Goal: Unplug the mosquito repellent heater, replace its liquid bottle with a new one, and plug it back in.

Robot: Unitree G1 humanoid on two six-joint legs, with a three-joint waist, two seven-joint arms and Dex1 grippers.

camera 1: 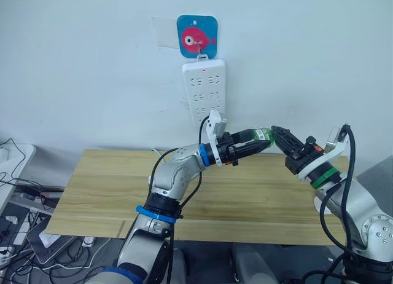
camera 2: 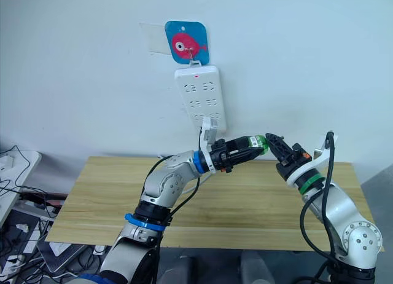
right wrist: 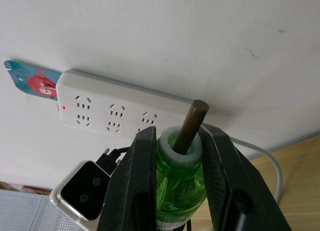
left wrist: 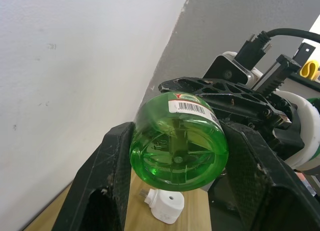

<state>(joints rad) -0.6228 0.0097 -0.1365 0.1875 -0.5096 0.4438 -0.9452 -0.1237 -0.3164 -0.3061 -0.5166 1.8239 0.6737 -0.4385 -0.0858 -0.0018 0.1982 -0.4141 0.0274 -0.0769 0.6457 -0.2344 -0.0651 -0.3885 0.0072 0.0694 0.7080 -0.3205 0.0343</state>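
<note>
We see both hands meeting above the wooden desk (camera 1: 92,192), below the white power strip (camera 1: 204,90) on the wall. Our left hand (left wrist: 177,191) has its fingers clamped on the base of a green liquid bottle (left wrist: 179,143); our right hand (right wrist: 175,156) grips its neck, brown wick exposed. The white mosquito repellent heater (left wrist: 165,207) lies on the desk beneath them.

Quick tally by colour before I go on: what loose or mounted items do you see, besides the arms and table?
Green: 1, the clear green plastic liquid bottle with its brown wick.
White: 2, the long white power strip on the wall and the small white rounded heater lying on the table.
Blue: 1, the blue square fish hanger.
Total: 4.
</note>
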